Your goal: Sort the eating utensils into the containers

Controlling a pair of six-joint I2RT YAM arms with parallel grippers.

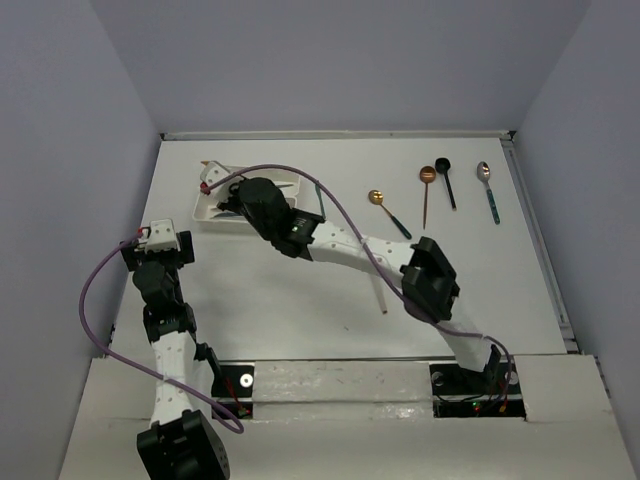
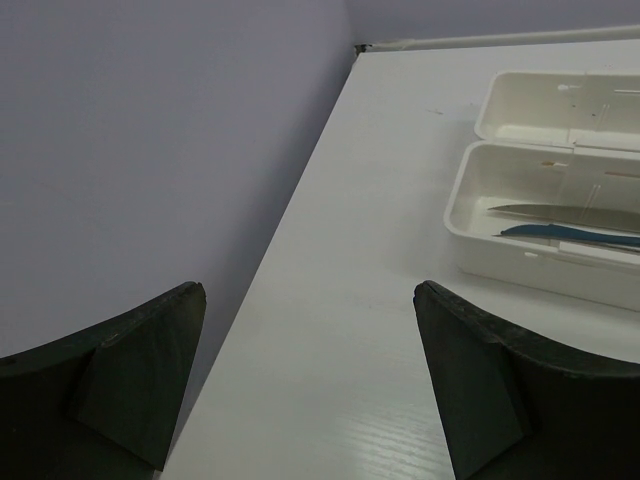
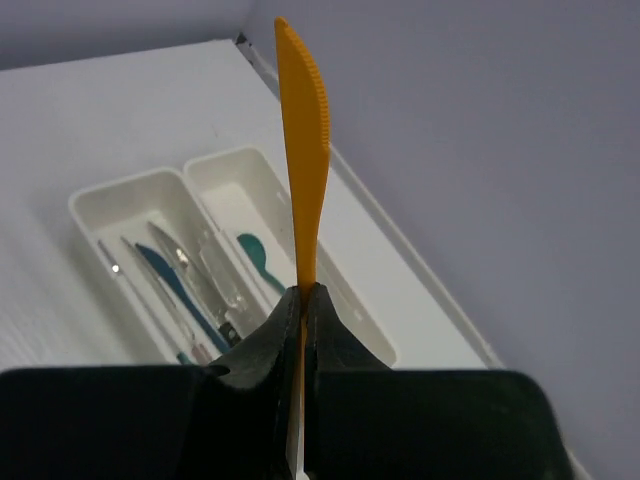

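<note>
Right hand [image 3: 303, 297] is clamped tight on the orange knife [image 3: 303, 150], blade sticking straight up past the fingers. It is poised over the twin white trays [image 3: 128, 190] at the far left corner of the table [image 1: 300, 300]. One tray holds the knives: a dark blue knife [image 3: 175, 290] and a silver knife [image 3: 187, 262] lie lengthwise among others, packed too close for a sure count. Its neighbour, nearer the wall, holds a teal spoon [image 3: 256, 256].

Left hand [image 2: 310, 295] gapes wide with nothing in it, hovering by the table's left edge near the trays.

Over on the right, well apart from the trays, four spoons lie on open table: gold spoon [image 1: 377, 197], copper spoon [image 1: 427, 175], black spoon [image 1: 443, 164], silver spoon [image 1: 483, 171]. A beige utensil [image 1: 383, 298] peeks out beside the right arm.
</note>
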